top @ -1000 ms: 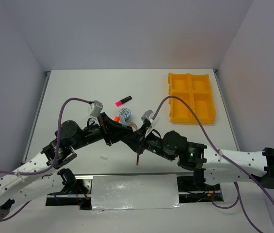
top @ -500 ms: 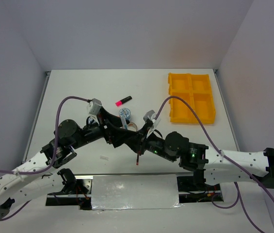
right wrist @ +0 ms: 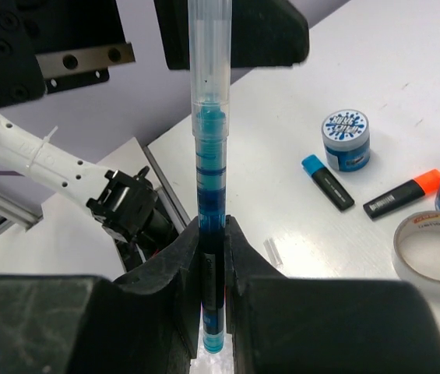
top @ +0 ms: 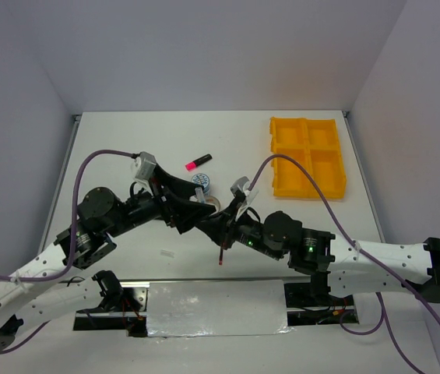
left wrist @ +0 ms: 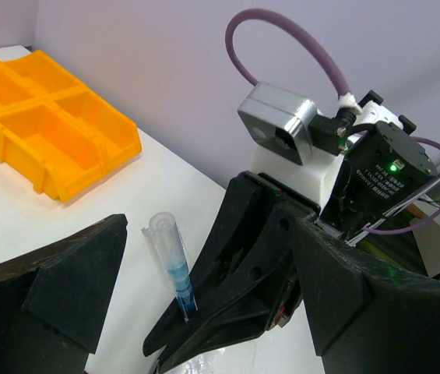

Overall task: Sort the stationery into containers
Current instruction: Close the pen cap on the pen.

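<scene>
A thin blue pen (right wrist: pixel 208 156) with a clear cap (left wrist: pixel 165 238) stands upright in my right gripper (right wrist: pixel 213 257), which is shut on its lower barrel. My left gripper (left wrist: pixel 208 234) is open, its fingers (left wrist: pixel 56 288) spread wide on either side of the pen's cap end without touching it. In the top view both grippers meet above the table's near middle, left gripper (top: pixel 195 204) beside right gripper (top: pixel 221 232). The yellow containers (top: pixel 307 156) sit at the far right. A pink highlighter (top: pixel 198 162) and a blue-white jar lie behind the grippers.
Under the right gripper lie a blue highlighter (right wrist: pixel 327 181), an orange highlighter (right wrist: pixel 403 193), two blue-white jars (right wrist: pixel 345 139) and a clear tape ring (right wrist: pixel 434 245). A small clear piece (top: pixel 167 252) lies near the front edge.
My left gripper has opened off the pen and its arm has drawn back a little to the left. The right gripper stays shut on the pen in the same place.
</scene>
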Controlling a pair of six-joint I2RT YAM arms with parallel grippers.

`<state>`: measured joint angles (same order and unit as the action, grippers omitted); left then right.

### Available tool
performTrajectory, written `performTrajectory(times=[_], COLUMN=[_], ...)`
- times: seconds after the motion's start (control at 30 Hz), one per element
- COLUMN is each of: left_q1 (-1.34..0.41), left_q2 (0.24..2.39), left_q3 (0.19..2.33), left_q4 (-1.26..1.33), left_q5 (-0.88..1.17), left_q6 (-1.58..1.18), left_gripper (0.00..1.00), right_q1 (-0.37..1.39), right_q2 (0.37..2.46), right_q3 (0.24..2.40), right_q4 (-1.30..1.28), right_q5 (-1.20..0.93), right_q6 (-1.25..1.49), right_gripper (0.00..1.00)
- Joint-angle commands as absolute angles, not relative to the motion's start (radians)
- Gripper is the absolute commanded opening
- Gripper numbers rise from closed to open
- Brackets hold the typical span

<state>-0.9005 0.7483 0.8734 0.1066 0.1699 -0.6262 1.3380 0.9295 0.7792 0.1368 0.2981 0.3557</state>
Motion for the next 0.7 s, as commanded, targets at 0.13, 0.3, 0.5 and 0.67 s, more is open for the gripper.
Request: performTrajectory(times=[0.13,0.3,0.5,0.67], left_q1=[-0.905,-0.905,-0.905,-0.907], left_q2=[0.756,0.762,0.762,0.773], left_q3=[0.931,0.922,0.911,0.922], left_q4=[0.115,0.124,0.132,0.126], left_q5=[0.150,0.156,0.158,0.163], left_q6=[-0.578,-0.580,-0.584,-0.586], left_gripper=[0.95,0.75,0.45,0.00], right_q1=[1.338,1.338,1.336,1.336], right_q2=[0.884,0.880,0.885,0.890], right_q3=[0.785,0.781,0.775,0.769], right_q4=[0.127,0.130,0.135,0.144], right_q5=[0.276,0.259,0.244,0.233], right_q6=[0.388,0.391,0.388,0.377], right_gripper=[0.00,0.00,0.00,0.00])
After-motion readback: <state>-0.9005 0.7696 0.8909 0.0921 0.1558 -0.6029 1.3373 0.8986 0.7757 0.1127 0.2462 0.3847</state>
